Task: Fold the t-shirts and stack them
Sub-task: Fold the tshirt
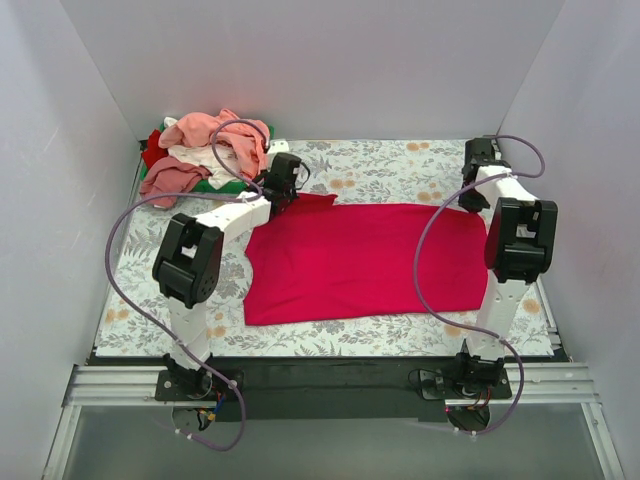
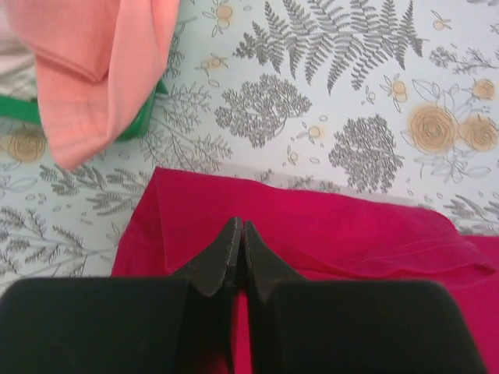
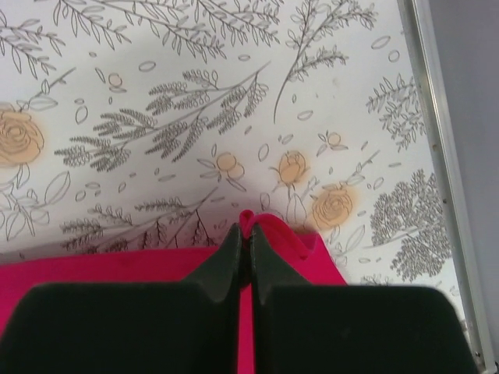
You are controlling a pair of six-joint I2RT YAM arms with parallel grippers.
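At the far left corner of the crimson t-shirt [image 1: 370,260]: left gripper [image 2: 238,234] clamped shut, red cloth showing between its fingers. At the far right corner: right gripper [image 3: 245,232] likewise closed, with a small peak of cloth pinched at the fingertips. Garment spread flat on the middle of the table [image 1: 380,165], between the two arms. Long axis running left to right, short axis near to far. A sleeve-like flap projecting from the far edge just beside the left gripper. Collar end not determinable. Beyond, at the far left corner of the table: pile of t-shirts [image 1: 205,150] on the green tray [image 2: 140,125], with a salmon pink t-shirt [image 2: 93,62] hanging over the rim, apart from the crimson cloth.
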